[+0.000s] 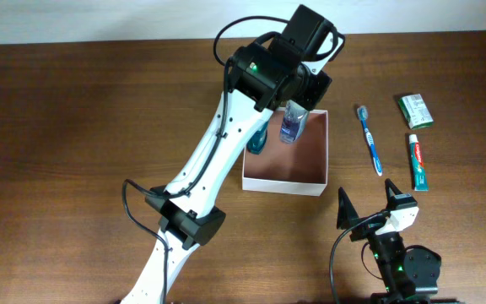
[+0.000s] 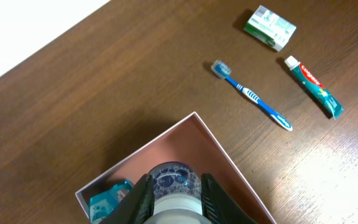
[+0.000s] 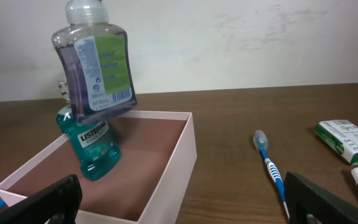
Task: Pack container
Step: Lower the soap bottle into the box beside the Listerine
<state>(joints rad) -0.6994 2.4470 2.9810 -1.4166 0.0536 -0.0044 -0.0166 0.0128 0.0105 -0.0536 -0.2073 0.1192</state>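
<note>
The container (image 1: 298, 165), a shallow white box with a pinkish-brown floor, sits mid-table. A teal mouthwash bottle (image 1: 256, 142) stands tilted in its far left corner (image 3: 92, 146). My left gripper (image 2: 176, 202) is shut on a clear purple hand soap bottle (image 2: 174, 183), gripped near its cap. That bottle (image 3: 95, 65) hangs label-out and slightly tilted above the box (image 3: 179, 165), clear of the floor. My right gripper (image 1: 368, 207) rests open near the front edge, right of the box, with nothing between its fingers (image 3: 325, 199).
Right of the container lie a blue toothbrush (image 1: 369, 139), a green and white toothpaste tube (image 1: 418, 162) and a small green box (image 1: 415, 110). The left arm (image 1: 218, 143) stretches diagonally from the front left across the table to the container.
</note>
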